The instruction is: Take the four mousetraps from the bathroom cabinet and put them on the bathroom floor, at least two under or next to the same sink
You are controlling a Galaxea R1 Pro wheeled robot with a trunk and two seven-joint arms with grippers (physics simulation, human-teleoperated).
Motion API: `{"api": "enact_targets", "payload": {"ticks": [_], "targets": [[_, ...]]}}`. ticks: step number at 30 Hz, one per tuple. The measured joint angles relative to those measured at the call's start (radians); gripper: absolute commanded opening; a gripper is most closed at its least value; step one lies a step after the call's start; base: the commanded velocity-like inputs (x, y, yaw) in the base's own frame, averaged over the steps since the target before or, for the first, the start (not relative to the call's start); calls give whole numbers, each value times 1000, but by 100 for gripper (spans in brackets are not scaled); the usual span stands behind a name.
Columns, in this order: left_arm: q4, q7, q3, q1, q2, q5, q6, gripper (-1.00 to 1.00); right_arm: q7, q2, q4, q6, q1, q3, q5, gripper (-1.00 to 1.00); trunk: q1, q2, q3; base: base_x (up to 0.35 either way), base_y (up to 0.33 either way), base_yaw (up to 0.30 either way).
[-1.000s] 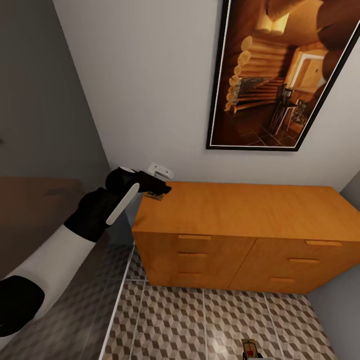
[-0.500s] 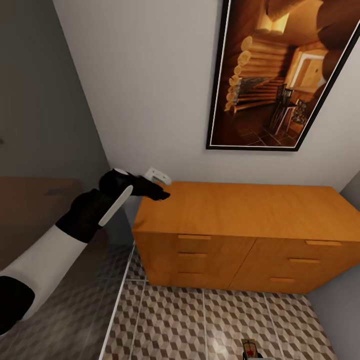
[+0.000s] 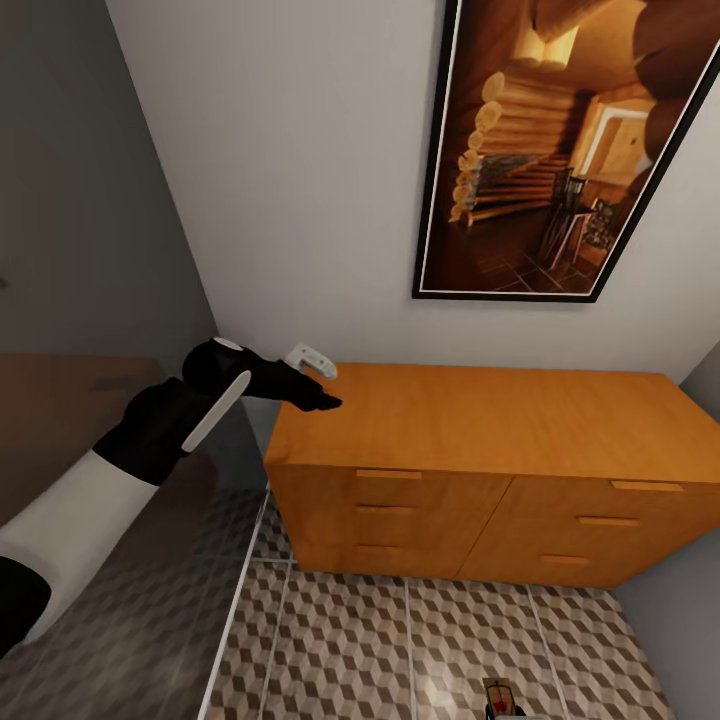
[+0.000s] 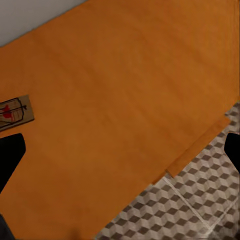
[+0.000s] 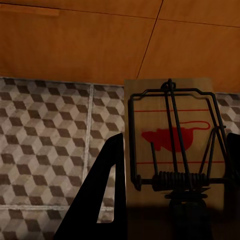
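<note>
The orange-brown cabinet [image 3: 480,420] stands against the wall, all drawers shut. My left gripper [image 3: 322,398] hovers over its left end, open wide with nothing between the black fingers [image 4: 10,155]. One mousetrap [image 4: 15,111] lies flat on the cabinet top [image 4: 125,100], just beside one finger. My right gripper [image 5: 175,142] is shut on a second mousetrap [image 5: 165,100] with a red mouse mark, held above the cube-patterned bathroom floor [image 5: 45,135] in front of the cabinet. That held trap [image 3: 498,692] shows at the head view's bottom edge. The sink is out of view.
A large framed picture [image 3: 560,150] hangs on the wall above the cabinet. A grey wall [image 3: 80,200] and a translucent panel with a pale edge [image 3: 235,610] close off the left. Another wall [image 3: 690,640] stands by the cabinet's right end. Patterned floor [image 3: 380,650] lies before the cabinet.
My left arm has drawn back to the left and its gripper tip has dipped. The trap seen under it on the cabinet corner is now covered in the head view.
</note>
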Motion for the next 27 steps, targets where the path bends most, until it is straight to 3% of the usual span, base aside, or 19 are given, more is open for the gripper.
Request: {"api": "enact_targets", "payload": {"ticks": [23, 27], "targets": [[4, -27, 6, -2, 3, -2, 1, 100, 0, 0, 0, 0, 0, 0, 0, -100, 0, 0, 0, 0, 0, 0], [5, -59, 6, -2, 14, -2, 1, 100, 0, 0, 0, 0, 0, 0, 0, -100, 0, 0, 0, 0, 0, 0]]}}
